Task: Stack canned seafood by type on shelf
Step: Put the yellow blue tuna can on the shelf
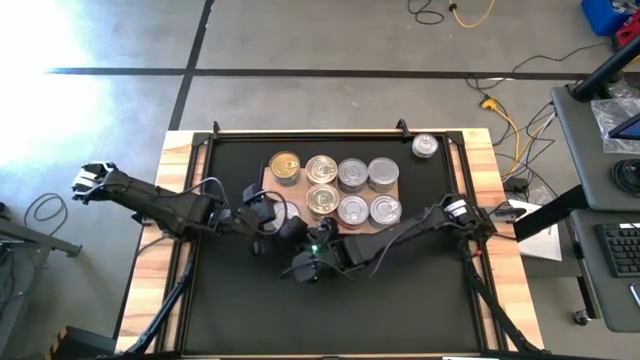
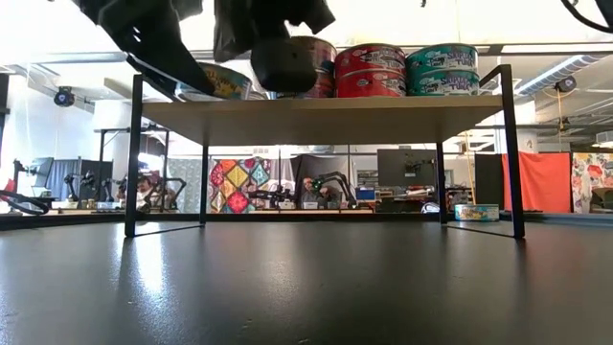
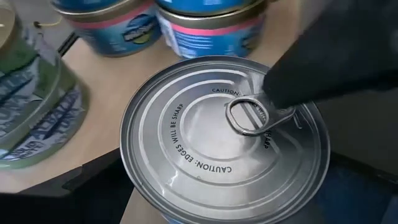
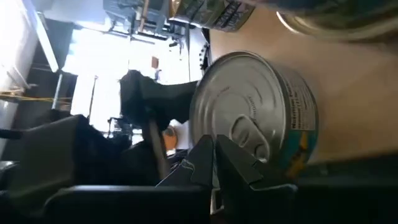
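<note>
The shelf [image 1: 302,186] is a pale board on thin black legs [image 2: 326,117], and several tins stand on it, one with a gold lid [image 1: 285,167] and the rest silver. At its near left corner stands a silver-lidded tin [image 3: 217,143] with a pull tab. My left gripper [image 1: 268,212] is open, with a finger on either side of this tin; I cannot tell whether they touch it. My right gripper [image 4: 216,163] is shut and reaches over the lid from the near side. My right gripper has the tips of its shut fingers [image 3: 292,81] at the lid's pull tab, on its rivet end [image 3: 277,112]. It slants in from the table's near right, almost level. The tin stands upright on the shelf [image 4: 348,106].
One more tin [image 1: 425,146] stands on the black mat beyond the shelf's far right corner [image 2: 476,212]. Stacked red [image 2: 369,69] and teal [image 2: 441,67] tins fill the shelf's right side. The mat in front of the shelf [image 1: 330,310] is bare.
</note>
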